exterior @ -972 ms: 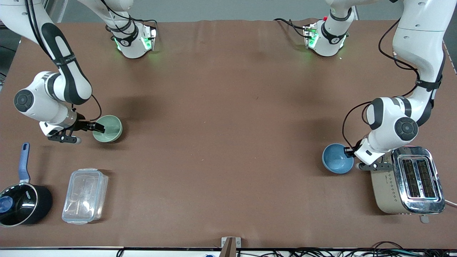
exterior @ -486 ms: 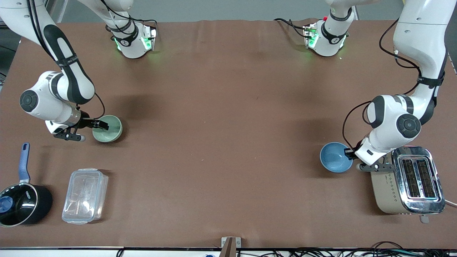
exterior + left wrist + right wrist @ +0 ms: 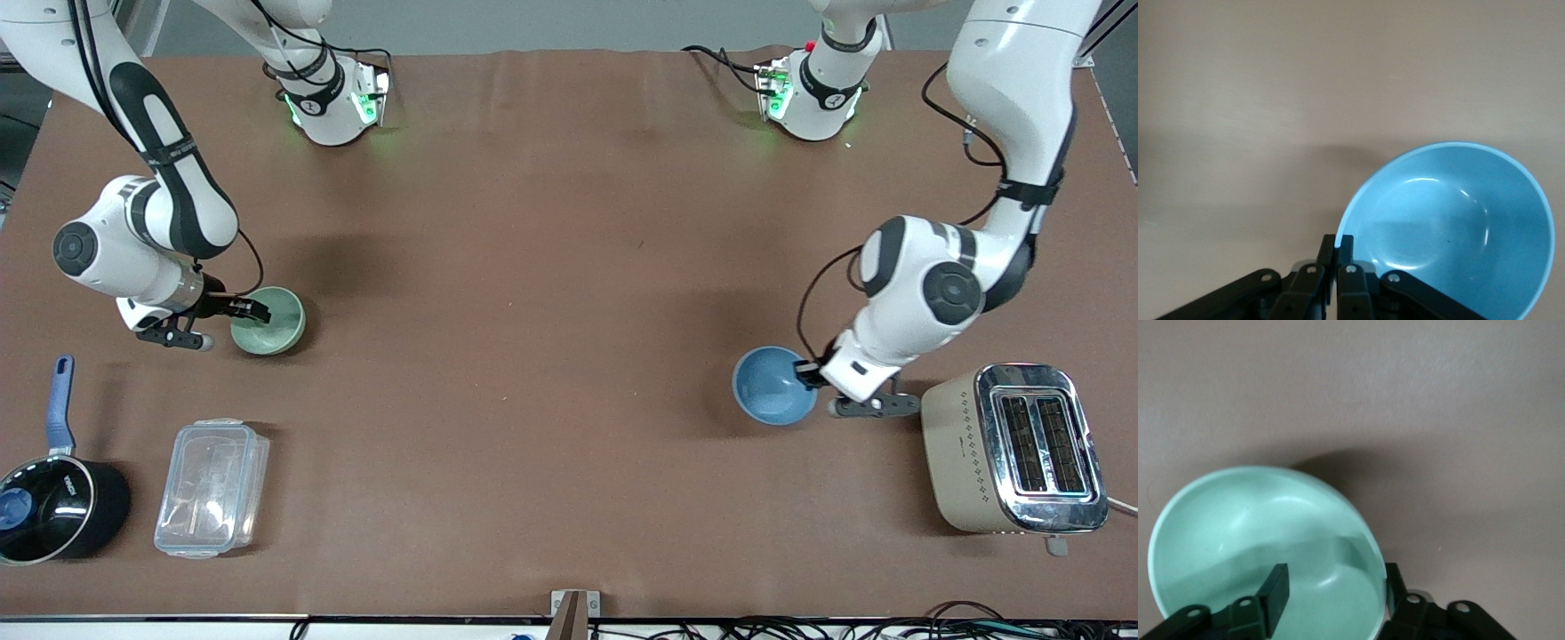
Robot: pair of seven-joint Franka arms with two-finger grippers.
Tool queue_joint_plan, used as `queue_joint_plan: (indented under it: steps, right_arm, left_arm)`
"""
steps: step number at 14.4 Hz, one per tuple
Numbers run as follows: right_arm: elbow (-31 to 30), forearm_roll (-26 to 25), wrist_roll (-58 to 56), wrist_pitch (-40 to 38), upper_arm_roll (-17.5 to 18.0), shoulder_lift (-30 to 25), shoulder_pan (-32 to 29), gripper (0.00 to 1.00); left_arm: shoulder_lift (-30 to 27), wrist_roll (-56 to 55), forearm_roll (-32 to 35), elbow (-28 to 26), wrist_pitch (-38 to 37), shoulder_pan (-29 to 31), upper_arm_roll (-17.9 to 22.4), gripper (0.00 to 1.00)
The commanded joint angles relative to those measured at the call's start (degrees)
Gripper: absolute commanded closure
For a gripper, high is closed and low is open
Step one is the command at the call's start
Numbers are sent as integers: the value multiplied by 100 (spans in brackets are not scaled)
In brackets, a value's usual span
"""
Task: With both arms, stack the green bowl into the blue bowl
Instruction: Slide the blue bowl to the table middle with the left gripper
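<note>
Upright and mouth-up, the green bowl (image 3: 268, 320) sits on the brown worktop (image 3: 533, 267) toward the right arm's end; being round, it has no long axis to speak of. The right gripper (image 3: 251, 310) straddles its rim, one of its fingers (image 3: 1276, 595) inside the bowl and the other outside the wall, and the wrist view shows a gap beside the inner one, so they are not clamped on it. Toward the left arm's end, the blue bowl (image 3: 773, 385) also faces mouth-up, tipped slightly in the left wrist view, with the left gripper (image 3: 807, 373) pinched shut on its rim at the side toward the toaster (image 3: 1013, 449). That toaster stands nearer the front camera than the blue bowl. Nearer the camera than the green bowl lie a clear lidded container (image 3: 212, 487) and a black saucepan (image 3: 53, 502) with a blue handle.
</note>
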Motion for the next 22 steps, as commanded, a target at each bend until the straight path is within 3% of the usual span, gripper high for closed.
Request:
queue_joint_plan:
  steps: [1, 5, 7, 10, 12, 14, 18, 21, 22]
  right_arm:
    - [-148, 101, -19, 186, -19, -90, -59, 43]
    - [-148, 101, -19, 186, -28, -81, -50, 51]
    - [-157, 101, -28, 186, -28, -46, -50, 66]
    - [-157, 101, -36, 178, -28, -29, -42, 76]
    - [-148, 101, -106, 125, -20, -37, -42, 92]
    - [-139, 101, -107, 81, -28, -116, -42, 97]
    - [219, 92, -107, -970, -28, -625, 2, 98]
    - [1175, 75, -133, -2489, -37, -828, 29, 98]
    - [1536, 57, -133, -2912, -46, -846, 29, 98]
  left_arm:
    - [9, -1101, 98, 223, -110, -626, -86, 100]
    - [404, -2598, 142, 636, -110, -1700, -42, 100]
    - [510, -2994, 282, 724, -110, -2078, -42, 100]
    - [694, -3486, 414, 733, -57, -2500, -42, 100]
    - [913, -3925, 598, 864, 4, -2808, -24, 100]
    - [1142, -4435, 949, 1101, 22, -2958, -33, 100]
    - [1529, -4982, 1223, 1532, 22, -3266, -33, 100]
    - [1582, -5061, 1214, 1542, 31, -3293, -33, 97]
    - [1609, -5087, 1214, 1559, 40, -3336, -33, 89]
